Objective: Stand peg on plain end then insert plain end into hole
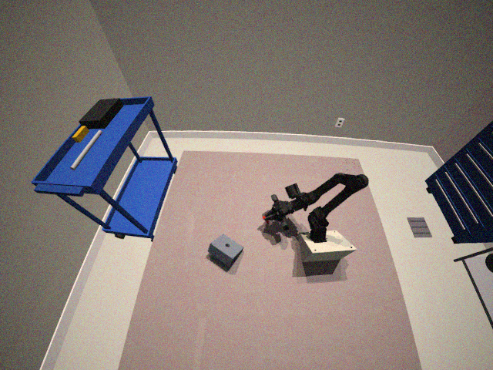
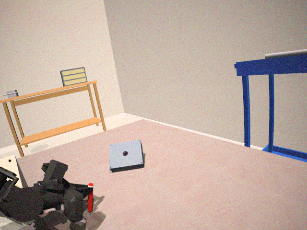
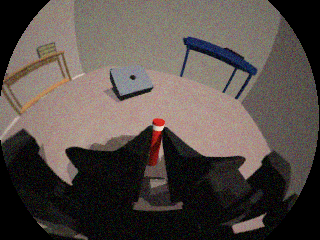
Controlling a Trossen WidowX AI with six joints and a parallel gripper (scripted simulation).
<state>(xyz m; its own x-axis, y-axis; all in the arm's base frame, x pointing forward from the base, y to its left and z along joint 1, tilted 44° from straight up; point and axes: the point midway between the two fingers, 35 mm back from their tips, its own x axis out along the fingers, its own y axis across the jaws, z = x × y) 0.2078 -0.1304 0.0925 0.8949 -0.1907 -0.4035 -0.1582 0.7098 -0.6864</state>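
Pink floor fills the foreground. Nearest, black fingers clamp a red peg standing upright, its white-banded end on top. Farther off sits the grey panel with its hole.

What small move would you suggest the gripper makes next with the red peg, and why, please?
Probably lower it slightly until the plain end rests on the floor, then open. The gripper is shut on the peg, which stands upright with its white band on top, close to the floor.

path tool to panel: open | blue cart: well aside
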